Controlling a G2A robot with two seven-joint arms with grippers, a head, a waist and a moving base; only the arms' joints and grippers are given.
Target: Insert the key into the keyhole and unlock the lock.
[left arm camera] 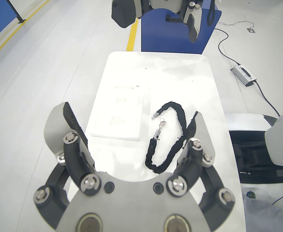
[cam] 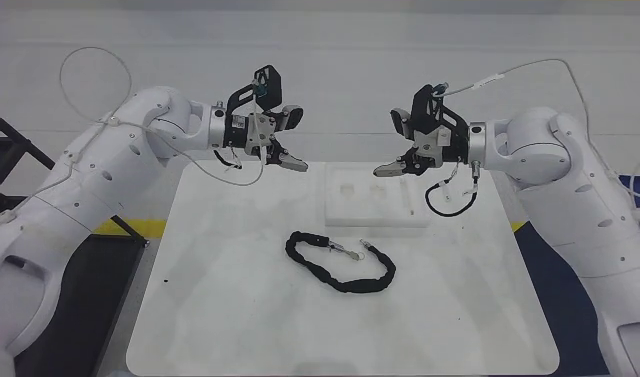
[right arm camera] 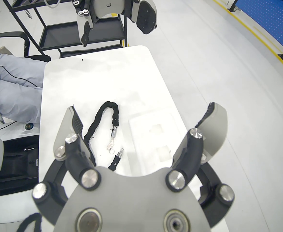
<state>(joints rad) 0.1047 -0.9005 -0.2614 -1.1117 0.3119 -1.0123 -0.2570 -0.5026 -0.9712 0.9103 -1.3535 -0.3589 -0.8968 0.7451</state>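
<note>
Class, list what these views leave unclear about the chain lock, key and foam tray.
Key: too small in the left wrist view to tell whether it is inserted or lying loose.
Chain: partly hidden in the right wrist view behind the right gripper's jaws.
Foam tray recesses: white on white in the top view; contents unclear.

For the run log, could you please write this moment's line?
left gripper: open, empty | right gripper: open, empty | chain lock: on table, ends apart | key: at cylinder end

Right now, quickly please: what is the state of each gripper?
Left gripper: open, holding nothing.
Right gripper: open, holding nothing.
</note>
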